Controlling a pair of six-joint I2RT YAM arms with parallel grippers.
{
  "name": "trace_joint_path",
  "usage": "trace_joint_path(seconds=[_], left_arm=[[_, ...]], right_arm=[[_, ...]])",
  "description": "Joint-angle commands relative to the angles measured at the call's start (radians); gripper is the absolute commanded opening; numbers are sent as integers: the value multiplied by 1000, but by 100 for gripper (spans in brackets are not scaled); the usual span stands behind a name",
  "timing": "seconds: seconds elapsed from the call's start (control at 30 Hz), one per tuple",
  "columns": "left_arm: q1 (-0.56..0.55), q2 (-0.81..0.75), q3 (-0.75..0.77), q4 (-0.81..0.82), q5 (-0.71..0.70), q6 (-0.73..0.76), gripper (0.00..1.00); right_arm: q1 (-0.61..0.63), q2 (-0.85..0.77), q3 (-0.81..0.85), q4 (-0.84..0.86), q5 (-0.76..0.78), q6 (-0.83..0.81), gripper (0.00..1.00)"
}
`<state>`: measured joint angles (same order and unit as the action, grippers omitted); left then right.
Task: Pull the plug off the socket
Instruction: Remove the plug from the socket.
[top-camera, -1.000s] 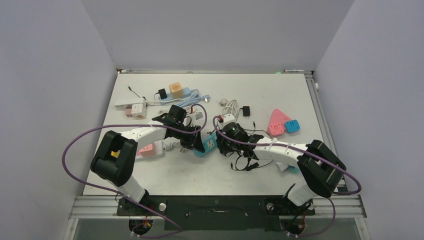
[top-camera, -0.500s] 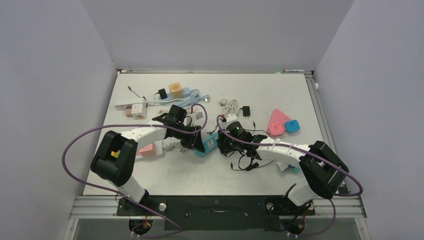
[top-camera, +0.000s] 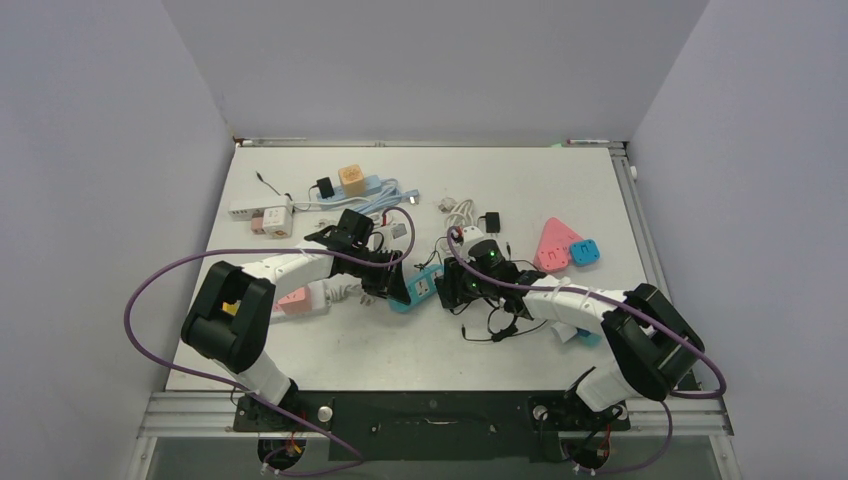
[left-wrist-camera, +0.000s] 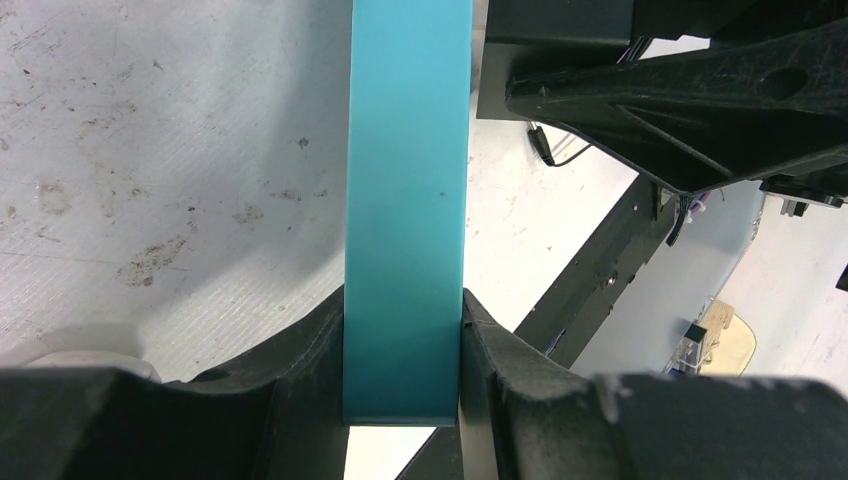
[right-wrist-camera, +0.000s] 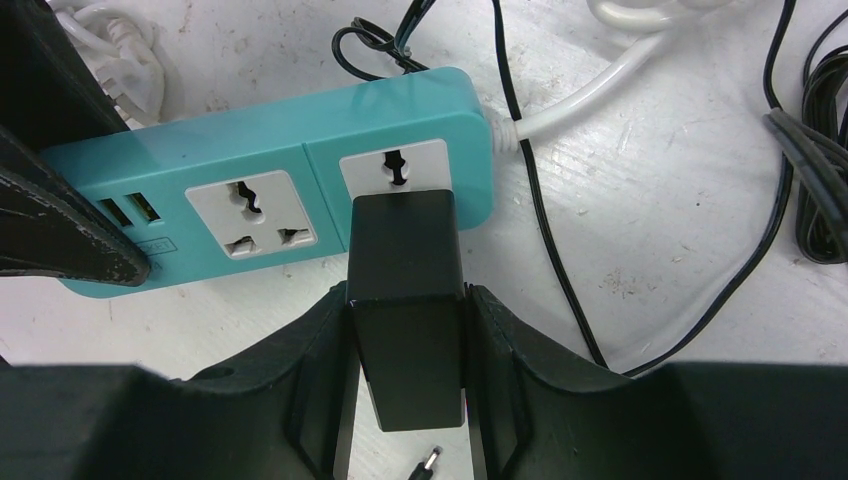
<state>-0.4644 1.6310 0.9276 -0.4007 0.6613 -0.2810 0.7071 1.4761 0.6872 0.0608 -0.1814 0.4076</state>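
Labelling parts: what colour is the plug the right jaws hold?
The plug is black; right wrist view.

Bright, even, diffuse light from above; the white table (top-camera: 560, 180) carries only faint soft shadows toward six o'clock; in the left wrist view the teal power strip (left-wrist-camera: 405, 200) looks slightly blurred, twelve to six o'clock.

Power strip (right-wrist-camera: 300, 130) glossy teal; socket faces (right-wrist-camera: 250, 225) pale grey-white. Plug (right-wrist-camera: 405, 250) matte black. Right gripper (right-wrist-camera: 405, 297) black. Strip's cord (right-wrist-camera: 560, 108) white. Table (right-wrist-camera: 660, 200) white, with grey scuffs and specks. Top view: orange cube (top-camera: 351, 178) at 11 o'clock from strip. Pink wedge (top-camera: 553, 243) and blue block (top-camera: 585, 251) at 2 o'clock. Arm cable (top-camera: 126, 313) purple.
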Motion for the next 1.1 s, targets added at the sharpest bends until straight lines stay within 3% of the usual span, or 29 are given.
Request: trace_joint_path(seconds=[0.0,1.07], left_arm=[[17,6,14,-63,-104,-12,0],[17,12,20,-80,-127,-10,0]], right_arm=[[-36,-28,-29,-20,22,16,5],[-49,-90,-26,-38,-4,29,5]])
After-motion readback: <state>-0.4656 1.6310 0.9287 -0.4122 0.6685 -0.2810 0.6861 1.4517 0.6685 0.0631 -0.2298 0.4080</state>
